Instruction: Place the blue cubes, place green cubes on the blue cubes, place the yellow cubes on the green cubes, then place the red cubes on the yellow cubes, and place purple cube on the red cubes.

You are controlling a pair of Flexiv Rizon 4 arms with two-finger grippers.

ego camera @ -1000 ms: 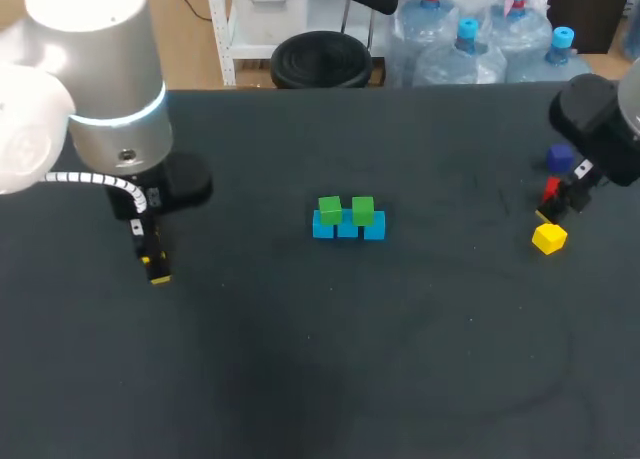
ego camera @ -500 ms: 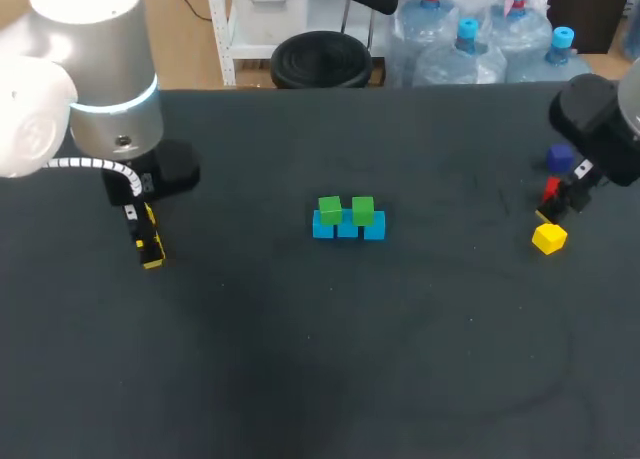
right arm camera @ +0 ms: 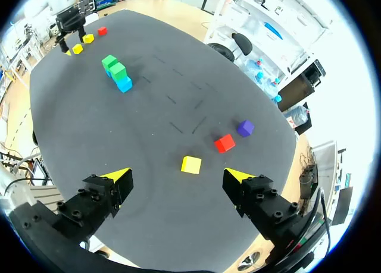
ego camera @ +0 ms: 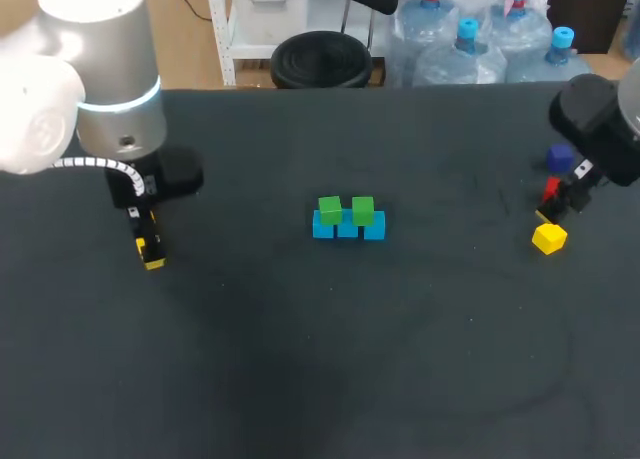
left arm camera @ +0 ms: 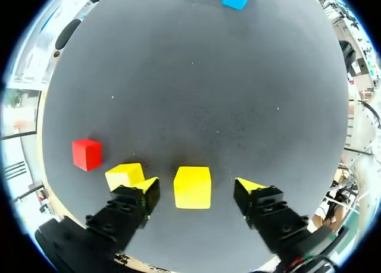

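Looking down from the head view, what appear to be three blue cubes [ego camera: 348, 228] form a row at the middle of the worktop [ego camera: 300, 359], with two green cubes [ego camera: 330, 209] resting on top of them. The left hand [ego camera: 150, 257] hangs low at the left side. The right hand [ego camera: 560, 207] hangs near the right edge, just beside the right-side yellow cube [ego camera: 549, 238]. The right-side red cube [ego camera: 549, 188] is partly hidden behind that hand, and the purple cube [ego camera: 559, 158] lies just past it. In the left wrist view, the left hand's fingers are spread wide with the left-side yellow cube [left arm camera: 192, 187] between them, touching neither finger. The spare yellow cube [left arm camera: 122, 175] sits just beside one finger, the left-side red cube [left arm camera: 87, 154] is near it, and the stack is far ahead. In the right wrist view, the right hand is also spread wide and holds nothing. The right-side yellow cube lies ahead of it, then the right-side red cube, then the purple cube, each apart from the others.
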